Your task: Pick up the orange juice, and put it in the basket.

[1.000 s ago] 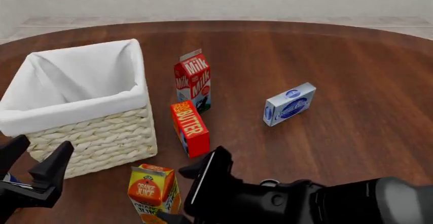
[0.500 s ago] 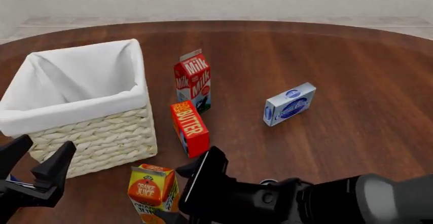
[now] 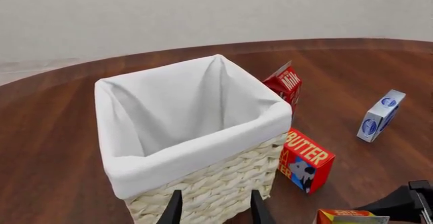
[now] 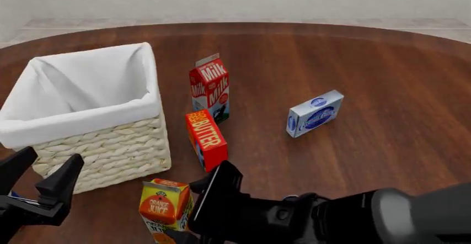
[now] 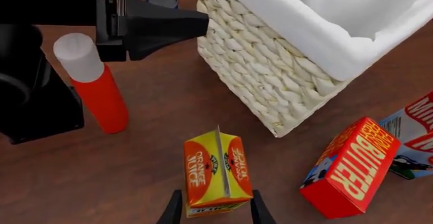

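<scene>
Since a second ago, the right gripper (image 4: 193, 213) has slid left toward the orange juice (image 4: 166, 206), which stands upright on the table (image 4: 383, 78) just in front of the basket (image 4: 110, 150). From the front, the right arm covers the carton's right side. Only the right wrist view shows the open fingers (image 5: 172, 210) flanking the carton's base (image 5: 215, 173) without clamping it, and a red cylinder with a white cap (image 5: 91, 82) beside the left arm. The left gripper (image 4: 37, 175) hovers open before the basket wall. Behind the juice, the butter box (image 4: 205, 138) stands just in front of the milk carton (image 4: 210, 88); a small blue-and-white box (image 4: 315, 113) sits well apart.
</scene>
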Controlling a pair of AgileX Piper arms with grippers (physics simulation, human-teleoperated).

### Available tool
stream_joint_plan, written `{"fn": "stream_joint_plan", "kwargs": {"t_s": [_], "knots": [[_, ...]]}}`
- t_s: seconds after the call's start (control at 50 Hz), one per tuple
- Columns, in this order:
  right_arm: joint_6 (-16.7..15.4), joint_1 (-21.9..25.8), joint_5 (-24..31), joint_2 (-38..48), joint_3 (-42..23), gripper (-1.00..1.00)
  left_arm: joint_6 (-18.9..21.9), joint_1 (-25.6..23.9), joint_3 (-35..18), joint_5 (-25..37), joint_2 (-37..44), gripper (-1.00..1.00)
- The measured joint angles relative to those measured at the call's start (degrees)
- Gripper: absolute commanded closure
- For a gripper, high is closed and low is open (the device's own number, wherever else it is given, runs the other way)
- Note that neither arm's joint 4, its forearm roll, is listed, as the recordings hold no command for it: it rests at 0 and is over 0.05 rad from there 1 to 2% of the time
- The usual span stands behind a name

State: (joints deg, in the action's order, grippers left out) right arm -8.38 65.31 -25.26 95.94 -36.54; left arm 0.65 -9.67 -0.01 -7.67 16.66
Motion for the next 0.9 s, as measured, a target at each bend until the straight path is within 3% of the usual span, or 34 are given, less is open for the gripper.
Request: {"fn": "stream_joint_plan", "kwargs": {"t_s": [0.9], "knots": [[-1.27, 0.61, 1.15, 3.02, -3.46, -1.00, -0.04, -0.26, 0.00, -0.14, 0.37, -1.00]]}}
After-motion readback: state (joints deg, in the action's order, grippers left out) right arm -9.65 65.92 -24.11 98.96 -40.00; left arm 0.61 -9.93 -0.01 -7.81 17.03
